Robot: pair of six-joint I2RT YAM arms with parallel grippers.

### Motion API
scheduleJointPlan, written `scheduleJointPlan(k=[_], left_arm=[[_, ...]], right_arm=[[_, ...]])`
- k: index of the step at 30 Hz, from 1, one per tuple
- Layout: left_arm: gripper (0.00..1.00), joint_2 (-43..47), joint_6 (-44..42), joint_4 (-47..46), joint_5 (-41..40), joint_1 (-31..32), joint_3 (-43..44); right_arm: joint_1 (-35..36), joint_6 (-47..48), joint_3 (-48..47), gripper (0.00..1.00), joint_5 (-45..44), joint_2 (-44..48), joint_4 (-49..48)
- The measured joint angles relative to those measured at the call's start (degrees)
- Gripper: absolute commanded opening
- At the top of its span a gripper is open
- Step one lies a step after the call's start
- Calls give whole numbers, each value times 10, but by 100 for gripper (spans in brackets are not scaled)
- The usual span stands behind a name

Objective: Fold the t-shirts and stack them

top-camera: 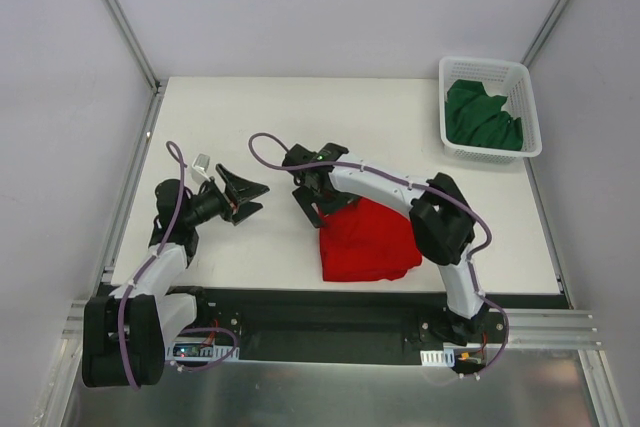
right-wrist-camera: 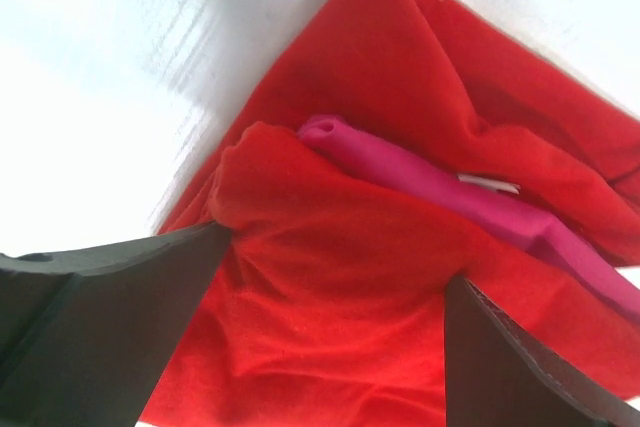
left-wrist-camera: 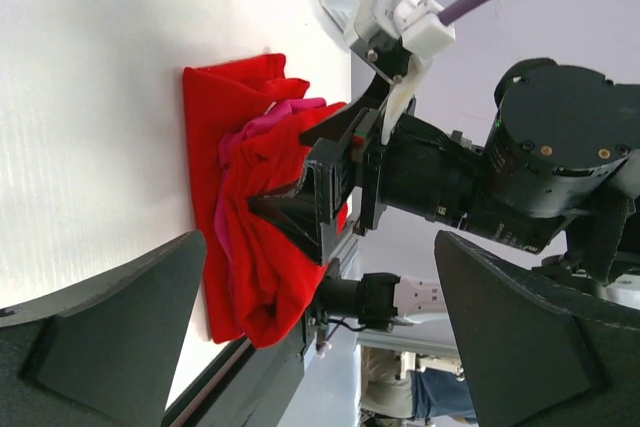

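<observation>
Top external view: red t-shirt [top-camera: 365, 242] folded into a rough rectangle at the near edge of the bench [top-camera: 250, 117], magenta-pink t-shirt [right-wrist-camera: 450, 197] caught in its folds; dark green t-shirt [top-camera: 482, 117] in the basket [top-camera: 483, 61], far right corner; right end effector [top-camera: 312, 204] wide, empty, over the red t-shirt's far left corner; left end effector [top-camera: 258, 197] wide, empty, apart leftward; likely step: straightening the folded stack; next: draw right end effector back, leave stack in place.

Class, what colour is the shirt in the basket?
The shirt is dark green, clearest from the top external view.
</observation>
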State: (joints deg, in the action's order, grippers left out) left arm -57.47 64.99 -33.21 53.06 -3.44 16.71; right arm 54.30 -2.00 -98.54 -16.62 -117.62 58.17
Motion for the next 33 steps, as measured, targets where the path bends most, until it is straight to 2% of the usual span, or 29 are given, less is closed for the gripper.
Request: scheduleJointPlan(k=[6,14,17,21,25,29,33], left_arm=[[99,6,7,-10,5,0,-24],[99,7,13,-16,5,0,-26],[99,7,14,-16,5,0,-26],[99,6,14,-16,5,0,-26],[99,6,14,-16,6,0,-26],[99,6,14,-16,7,0,-28],[99,5,14,-16,7,0,-31]], right_arm=[[0,7,-10,96,1,-11,0],[-7,6,-118,96,-16,10,62],[-20,1,-106,96,-16,52,69],[-41,-8,-27,96,-10,88,54],[-49,-9,21,96,7,49,37],[-47,-4,19,96,26,-2,21],[-48,1,-7,96,30,-14,36]])
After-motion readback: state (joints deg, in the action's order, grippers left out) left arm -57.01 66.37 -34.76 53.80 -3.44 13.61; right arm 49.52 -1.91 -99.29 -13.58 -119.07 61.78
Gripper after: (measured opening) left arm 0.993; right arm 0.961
